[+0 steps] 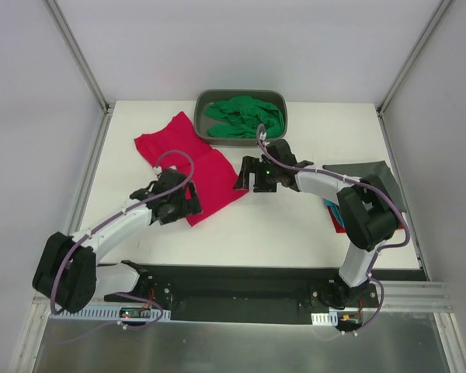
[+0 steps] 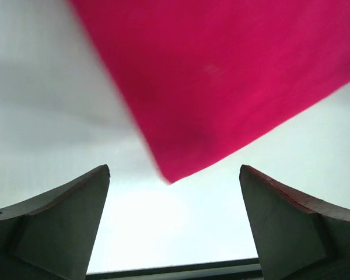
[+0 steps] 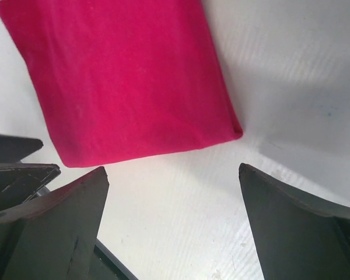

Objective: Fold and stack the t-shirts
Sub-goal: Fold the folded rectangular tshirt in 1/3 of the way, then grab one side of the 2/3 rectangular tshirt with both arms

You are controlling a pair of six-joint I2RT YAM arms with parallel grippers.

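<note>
A crimson-pink t-shirt (image 1: 188, 159) lies partly folded on the white table, left of centre. My left gripper (image 1: 188, 203) hovers open at its near corner; in the left wrist view that corner of the crimson-pink t-shirt (image 2: 221, 76) points down between the spread fingers, and the left gripper (image 2: 174, 169) holds nothing. My right gripper (image 1: 245, 175) is open at the shirt's right edge, with bare table between its fingers. The right wrist view shows the right gripper (image 3: 172, 169) just short of the folded crimson-pink t-shirt (image 3: 122, 81). A green t-shirt (image 1: 245, 115) lies crumpled in the tub.
The grey tub (image 1: 205, 101) stands at the back centre of the table. A folded dark grey t-shirt (image 1: 369, 175) lies at the right, partly under the right arm, with slivers of teal and red fabric (image 1: 334, 216) showing beside that arm.
</note>
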